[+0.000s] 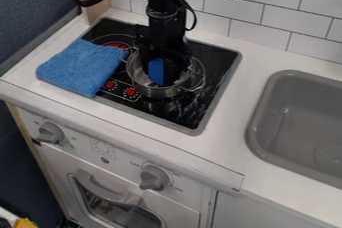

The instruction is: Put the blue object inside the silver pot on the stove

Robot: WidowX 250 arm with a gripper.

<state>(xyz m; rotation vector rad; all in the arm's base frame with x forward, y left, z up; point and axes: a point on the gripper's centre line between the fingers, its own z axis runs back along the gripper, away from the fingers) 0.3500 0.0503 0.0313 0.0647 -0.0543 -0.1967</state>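
Blue object (156, 68) position: inside silver pot (157, 92)

The end effector (158, 79) pointed downward, clamped on the blue object within the pot. The pot stood on the stove (215, 62). A blue cloth (79, 67) overlapped stove and counter (230, 107).

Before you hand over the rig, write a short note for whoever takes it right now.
Gripper: down at the silver pot, right at the blue object; I can't tell whether it has let go.
Job's things: pot on the stove; blue object within the pot's rim, though whether it rests on the bottom is unclear.
Done: blue object brought inside the pot's opening.
Left: probably confirm release, then lift the arm clear without catching the rim.
Nearby: blue cloth lies partly over the stove, beside the pot.
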